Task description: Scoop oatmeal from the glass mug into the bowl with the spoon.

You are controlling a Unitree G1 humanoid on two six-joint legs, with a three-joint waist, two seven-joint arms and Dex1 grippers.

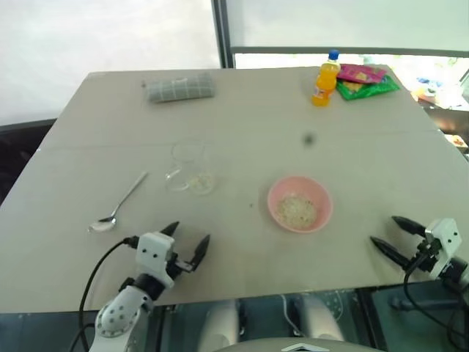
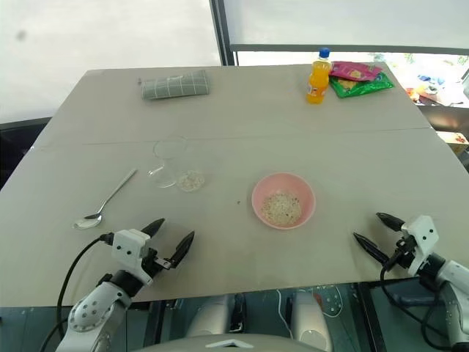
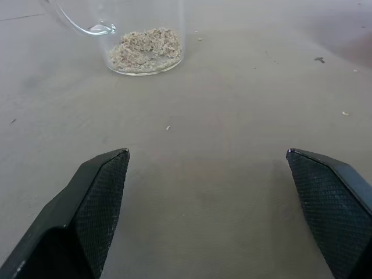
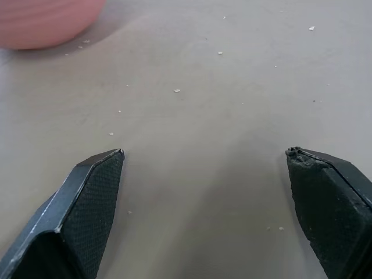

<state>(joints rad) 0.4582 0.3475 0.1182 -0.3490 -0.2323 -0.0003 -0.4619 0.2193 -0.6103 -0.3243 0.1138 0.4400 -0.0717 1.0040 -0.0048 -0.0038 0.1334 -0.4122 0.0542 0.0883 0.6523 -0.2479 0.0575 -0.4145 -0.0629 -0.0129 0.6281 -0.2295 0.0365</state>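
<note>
The glass mug stands left of the table's middle with a thin layer of oatmeal in its bottom. To its right sits the pink bowl, holding a small heap of oatmeal. The silver spoon lies flat on the table, left of the mug, with its oval end toward the front edge. My left gripper hovers open and empty near the front edge, in front of the mug. At the front right my right gripper is open too, pointing toward the bowl, nothing between its fingers.
An orange bottle and colourful snack packets stand at the far right of the grey table. A folded checked cloth lies at the far left. Stray oat flakes dot the table near the bowl.
</note>
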